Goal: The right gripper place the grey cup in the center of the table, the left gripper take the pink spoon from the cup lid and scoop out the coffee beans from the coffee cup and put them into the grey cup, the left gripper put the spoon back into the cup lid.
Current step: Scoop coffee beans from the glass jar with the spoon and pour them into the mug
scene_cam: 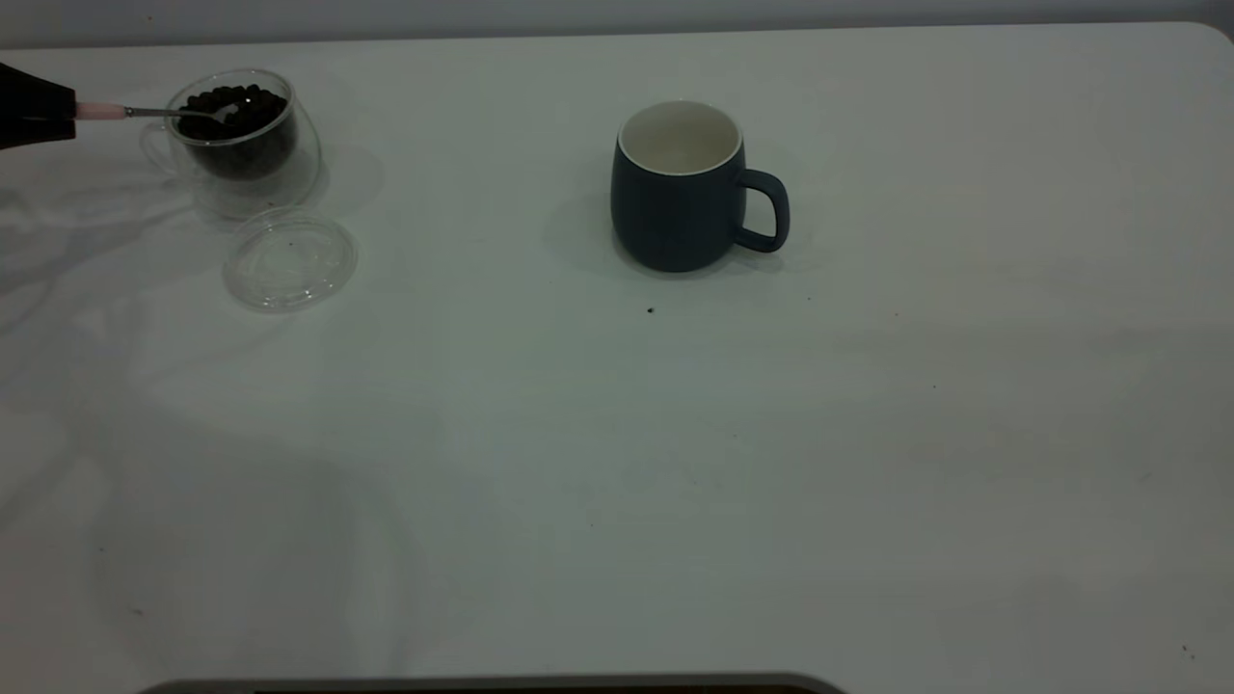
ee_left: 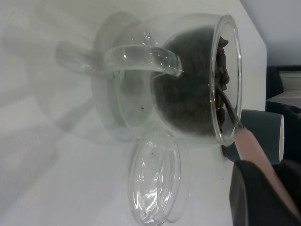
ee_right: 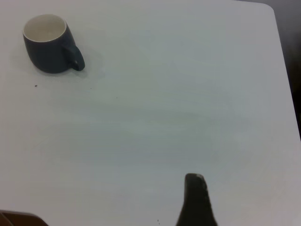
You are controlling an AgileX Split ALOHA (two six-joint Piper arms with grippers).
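Left hand dips the pink spoon into the coffee cup

The left hand (scene_cam: pixel 39 114), at the desk's (scene_cam: pixel 617 463) left edge near the far corner, is clamped on the pink spoon (scene_cam: pixel 101 111), whose metal bowl rests on the coffee beans (scene_cam: pixel 236 106) in the coffee cup (scene_cam: pixel 241 140). The cup lid (scene_cam: pixel 291 258) lies flat just beside that cup, toward the near edge. The grey cup (scene_cam: pixel 680 188) stands upright near the desk's middle, well apart. The right hand (ee_right: pixel 196 202) hovers off to the right side; whether its fingers are apart or together, I cannot tell
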